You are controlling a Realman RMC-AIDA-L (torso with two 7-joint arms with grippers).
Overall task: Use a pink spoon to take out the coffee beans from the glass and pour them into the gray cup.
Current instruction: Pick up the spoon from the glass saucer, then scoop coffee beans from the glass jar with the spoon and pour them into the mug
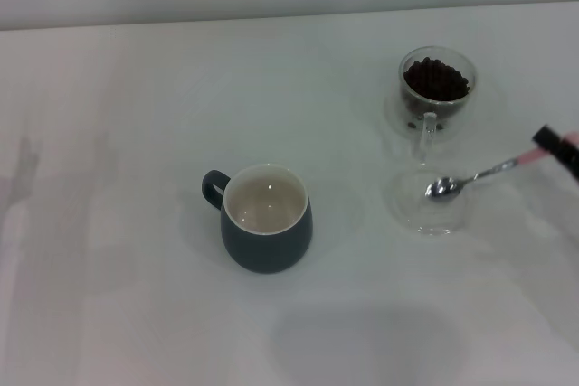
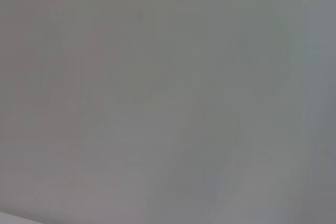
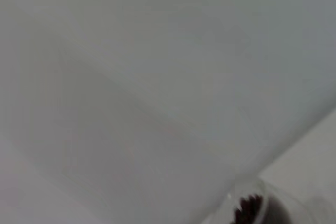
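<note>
Pink-and-metal spoon first: in the head view the pink spoon [image 1: 472, 177] lies with its shiny bowl over the shallow clear dish [image 1: 431, 203] and its slim handle running out to the right gripper [image 1: 563, 149], a dark tip at the frame edge right at the handle's end. You can't tell from here whether it's clamped on the handle or just beside it. Beyond the spoon bowl stands the glass [image 1: 438, 89], heaped with coffee beans [image 1: 436, 79], its handle pointing back toward the dish. Well off to the far side of the spoon bowl from the gripper sits the gray cup [image 1: 267, 218], empty, on the white table [image 1: 136, 296]. Left gripper isn't visible. Left wrist view: blank surface only. Right wrist view: mostly the gray wall behind the table, glass rim and beans at one corner, no fingers shown. Handling, my read: the spoon is light, stiff and slick, so hold it on the pink handle toward its end and keep the bowl level. Beans are loose and roll easily. The glass is fragile and may skid if you dig in hard.
</note>
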